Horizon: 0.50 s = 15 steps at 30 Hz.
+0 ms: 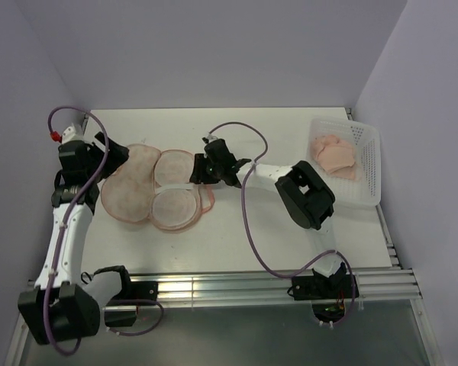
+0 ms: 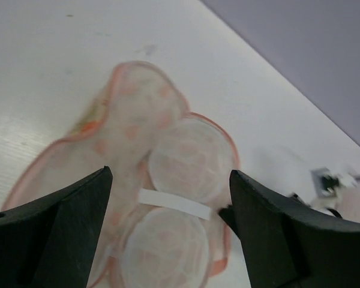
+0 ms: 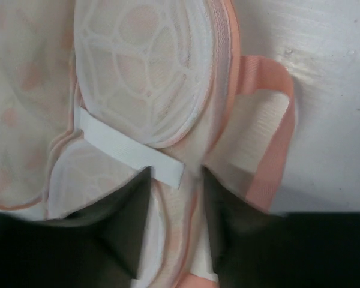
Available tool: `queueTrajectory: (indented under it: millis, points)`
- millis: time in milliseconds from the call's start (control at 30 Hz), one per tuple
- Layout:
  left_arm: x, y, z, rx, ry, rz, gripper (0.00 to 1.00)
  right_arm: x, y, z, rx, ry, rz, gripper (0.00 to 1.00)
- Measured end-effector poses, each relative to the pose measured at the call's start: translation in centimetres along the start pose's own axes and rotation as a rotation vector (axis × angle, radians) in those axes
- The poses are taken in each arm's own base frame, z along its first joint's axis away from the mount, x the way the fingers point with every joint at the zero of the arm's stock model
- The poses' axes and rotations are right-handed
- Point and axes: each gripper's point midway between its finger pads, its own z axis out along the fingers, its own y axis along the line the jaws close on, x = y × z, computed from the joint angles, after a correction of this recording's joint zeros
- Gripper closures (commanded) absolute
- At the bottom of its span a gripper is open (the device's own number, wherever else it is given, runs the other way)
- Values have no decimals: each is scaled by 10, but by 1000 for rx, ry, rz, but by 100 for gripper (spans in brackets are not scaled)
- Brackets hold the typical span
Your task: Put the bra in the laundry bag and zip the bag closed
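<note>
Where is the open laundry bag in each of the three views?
Top external: the laundry bag lies open, left of centre.
Left wrist: it fills the centre and bottom, framed by the open left claw.
Right wrist: it fills the left and centre, above the right claw.
Shared landmark: the white band crossing the inside of the bag shows in all three.

Overhead view looks down; both wrist views closely share the laundry bag (image 1: pixel 137 183).
</note>
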Motion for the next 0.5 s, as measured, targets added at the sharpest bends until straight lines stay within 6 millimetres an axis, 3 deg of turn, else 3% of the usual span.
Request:
queueTrajectory:
  millis: [100,233,300,433,500]
  points:
    - [16,-29,-27,130,8,33,22,1,-1,0,4,6,-8,28]
    - [43,-48,-51,263,51,57,28,1,-5,-8,24,12,-20,19]
    - [60,-60,-61,340,87,72,28,-5,-6,-24,30,1,-26,18]
    - [91,-91,-91,529,160,116,28,-39,-3,-89,25,-92,-34,18]
    - [100,-104,-108,616,176,138,27,-72,-1,-135,6,-199,-27,23]
